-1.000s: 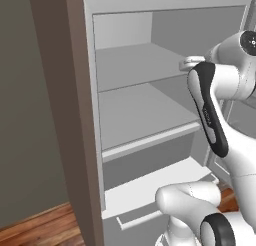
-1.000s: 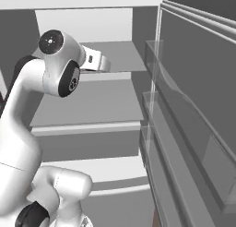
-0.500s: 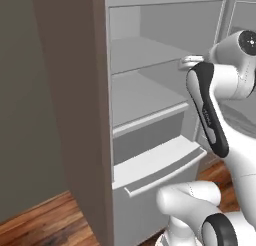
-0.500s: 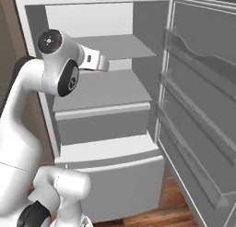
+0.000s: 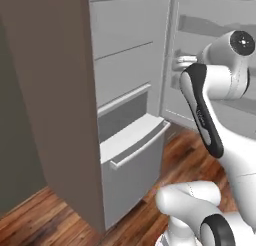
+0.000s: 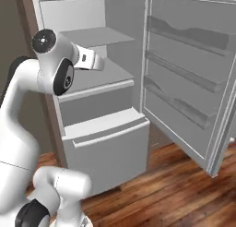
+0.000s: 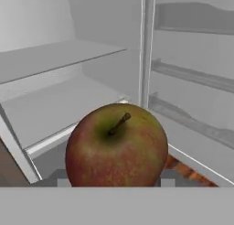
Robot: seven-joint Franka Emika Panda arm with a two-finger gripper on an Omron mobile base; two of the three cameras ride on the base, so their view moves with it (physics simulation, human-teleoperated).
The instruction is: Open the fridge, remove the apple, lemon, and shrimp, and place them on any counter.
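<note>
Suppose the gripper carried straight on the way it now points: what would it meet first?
Judging by the hand view, the gripper, shut on the apple, points into the open fridge; the lower shelf probably comes first, though depth is unclear.

Apple [image 7: 116, 146] fills the lower centre, stem end toward the camera, skin red with green-yellow patches; behind it, the fridge [image 7: 55, 82] stands open, white shelves at left, door racks [image 7: 192, 75] at right; wood floor [image 7: 183, 169] visible beneath.

Matt fridge [image 6: 106, 143], glossy wood floor [image 6: 175, 189]
</note>
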